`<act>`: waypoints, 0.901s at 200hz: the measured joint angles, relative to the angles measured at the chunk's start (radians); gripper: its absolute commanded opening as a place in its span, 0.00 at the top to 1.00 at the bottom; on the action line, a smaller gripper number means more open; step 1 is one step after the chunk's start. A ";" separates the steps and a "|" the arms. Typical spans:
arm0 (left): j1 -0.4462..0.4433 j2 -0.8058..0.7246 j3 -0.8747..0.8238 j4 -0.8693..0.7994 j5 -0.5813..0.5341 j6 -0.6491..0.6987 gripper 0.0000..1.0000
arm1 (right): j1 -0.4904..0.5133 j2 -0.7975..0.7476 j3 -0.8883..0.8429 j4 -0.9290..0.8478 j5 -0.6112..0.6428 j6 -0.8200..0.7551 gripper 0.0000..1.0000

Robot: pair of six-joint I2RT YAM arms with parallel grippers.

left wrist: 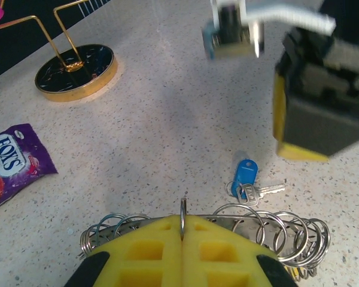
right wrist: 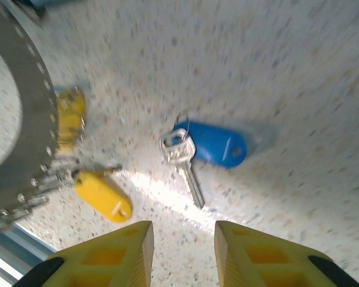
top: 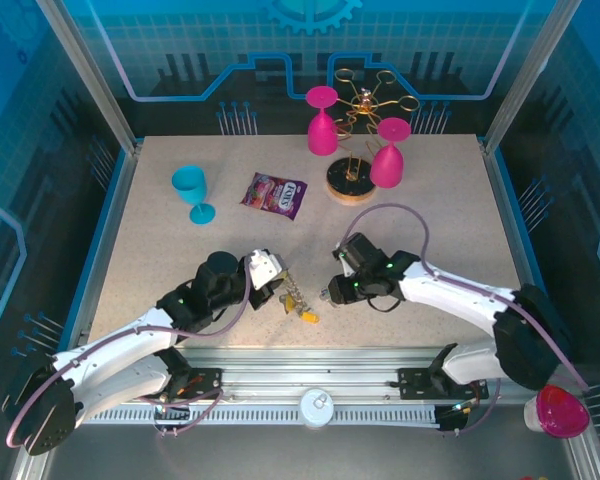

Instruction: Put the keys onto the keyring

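My left gripper [left wrist: 183, 230] is shut on a thin metal loop of the keyring [left wrist: 239, 218], a grey band fringed with small split rings that hangs above the table. In the top view the left gripper [top: 272, 278] holds the keyring [top: 292, 297] near the front middle, a yellow tag [top: 308, 317] trailing from it. A loose silver key [right wrist: 182, 160] with a blue tag [right wrist: 214, 146] lies flat on the table just ahead of my right gripper [right wrist: 182, 248], which is open and holds nothing. The same blue-tagged key [left wrist: 245, 174] lies just beyond the keyring. Two yellow tags [right wrist: 102, 194] hang by the keyring's band [right wrist: 33, 131].
At the back stand a gold wire rack on a round base [top: 352, 180], two pink goblets [top: 322, 120] and a teal goblet [top: 192, 190]. A purple candy bag [top: 275, 194] lies mid-table. A white tub with a red top stands off the front right corner.
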 measured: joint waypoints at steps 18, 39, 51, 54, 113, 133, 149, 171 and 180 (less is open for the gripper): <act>0.000 0.000 0.000 -0.001 -0.011 -0.010 1.00 | 0.036 0.091 0.049 -0.042 0.008 0.039 0.65; -0.002 0.000 0.000 -0.003 -0.020 -0.012 1.00 | 0.043 0.163 0.111 -0.058 0.025 0.088 0.64; -0.005 0.000 0.000 -0.003 -0.026 -0.012 1.00 | 0.043 0.182 0.138 -0.058 0.034 0.107 0.66; -0.006 0.000 0.000 -0.004 -0.026 -0.012 1.00 | 0.043 0.186 0.144 -0.058 0.037 0.112 0.66; -0.008 0.004 0.000 -0.007 -0.026 -0.011 1.00 | 0.012 0.280 0.199 -0.054 0.059 0.113 0.69; -0.008 0.004 0.000 -0.011 -0.026 -0.011 1.00 | 0.006 0.310 0.206 -0.054 0.058 0.108 0.70; -0.008 0.004 0.000 -0.011 -0.026 -0.011 1.00 | 0.006 0.322 0.208 -0.053 0.054 0.106 0.70; -0.008 0.004 0.000 -0.012 -0.026 -0.011 1.00 | 0.006 0.336 0.211 -0.049 0.051 0.103 0.71; -0.008 0.004 0.000 -0.012 -0.026 -0.010 1.00 | 0.006 0.341 0.211 -0.047 0.051 0.103 0.72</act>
